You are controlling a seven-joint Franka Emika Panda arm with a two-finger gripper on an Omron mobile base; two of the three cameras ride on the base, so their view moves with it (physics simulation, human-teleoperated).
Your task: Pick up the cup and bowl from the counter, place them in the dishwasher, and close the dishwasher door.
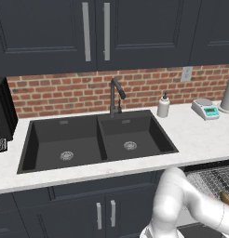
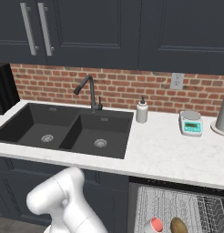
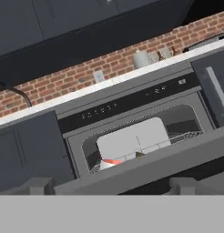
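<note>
Dark kitchen, cup point(image 2: 154, 225) in dishwasher point(image 3: 145, 132) rack — ahead of open end effector point(image 3: 111, 185).

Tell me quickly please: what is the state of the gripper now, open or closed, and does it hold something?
Gripper: open, holding nothing; the cup and the bowl lie in the dishwasher rack.

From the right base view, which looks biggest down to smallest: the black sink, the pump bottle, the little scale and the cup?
1. Sink, by far.
2. Pump bottle and scale: look alike, no ranking.
3. Cup, cut off by the frame's edge, so unsure.
</note>
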